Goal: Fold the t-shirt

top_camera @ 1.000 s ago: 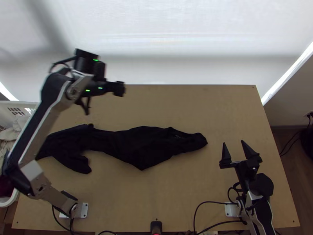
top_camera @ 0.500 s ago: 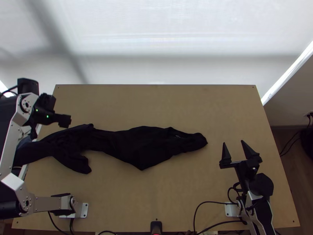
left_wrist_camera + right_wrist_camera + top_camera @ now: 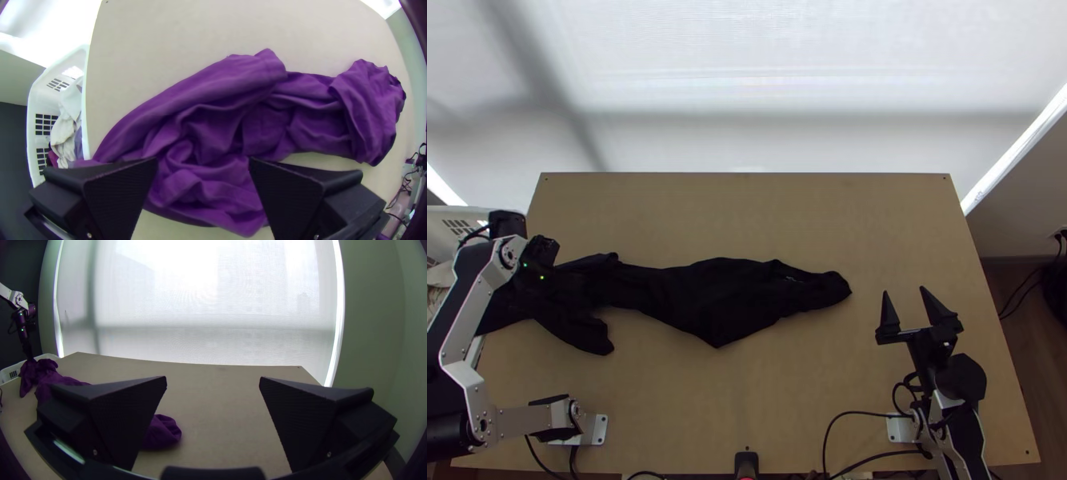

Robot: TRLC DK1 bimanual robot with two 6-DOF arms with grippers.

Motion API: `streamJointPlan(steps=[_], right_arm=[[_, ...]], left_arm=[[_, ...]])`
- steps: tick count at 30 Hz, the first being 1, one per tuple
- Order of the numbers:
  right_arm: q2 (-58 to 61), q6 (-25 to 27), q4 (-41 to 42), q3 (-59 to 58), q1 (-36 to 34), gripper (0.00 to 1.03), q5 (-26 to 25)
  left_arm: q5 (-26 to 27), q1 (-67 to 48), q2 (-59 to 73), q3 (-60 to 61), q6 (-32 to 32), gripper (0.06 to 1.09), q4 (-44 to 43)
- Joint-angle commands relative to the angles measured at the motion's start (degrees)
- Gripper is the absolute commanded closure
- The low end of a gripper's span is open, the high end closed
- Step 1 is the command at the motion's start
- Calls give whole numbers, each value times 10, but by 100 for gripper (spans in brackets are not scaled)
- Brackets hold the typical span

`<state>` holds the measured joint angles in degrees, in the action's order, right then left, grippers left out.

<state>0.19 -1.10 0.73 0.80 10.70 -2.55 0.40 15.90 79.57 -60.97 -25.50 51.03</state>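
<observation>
At the far left, a white basket (image 3: 443, 226) with cloths (image 3: 66, 126) in it was seen beside the left edge of the table (image 3: 827, 216). Next, the left gripper (image 3: 535, 278) was placed over the left part of the t-shirt (image 3: 707, 296); its two fingers were held apart, but whether the cloth was touched by them cannot be told. The t-shirt was left bunched in a long, wrinkled strip, from the left edge past the table's middle. At the right, the right gripper (image 3: 905, 291) was held with fingers apart, away from the cloth.
</observation>
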Motion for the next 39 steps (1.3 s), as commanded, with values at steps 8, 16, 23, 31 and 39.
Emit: streamJointPlan(steps=[8,16,23,31,39], right_arm=[[-3,-9,-11,-4,-2,5,-5],[-4,-9,-11,-4,-2,5,-5],[-4,-9,-11,-4,-2,5,-5],[-4,-9,-11,-4,-2,5,-5],[-4,-9,-11,-4,-3,5,-5]], left_arm=[[-17,68,38,67,-95,105,-146],[18,135,68,-64,-51,105,-132],[61,223,159,-268,-9,105,-61],[76,342,312,-521,2,105,14],[74,431,455,-691,-9,105,44]])
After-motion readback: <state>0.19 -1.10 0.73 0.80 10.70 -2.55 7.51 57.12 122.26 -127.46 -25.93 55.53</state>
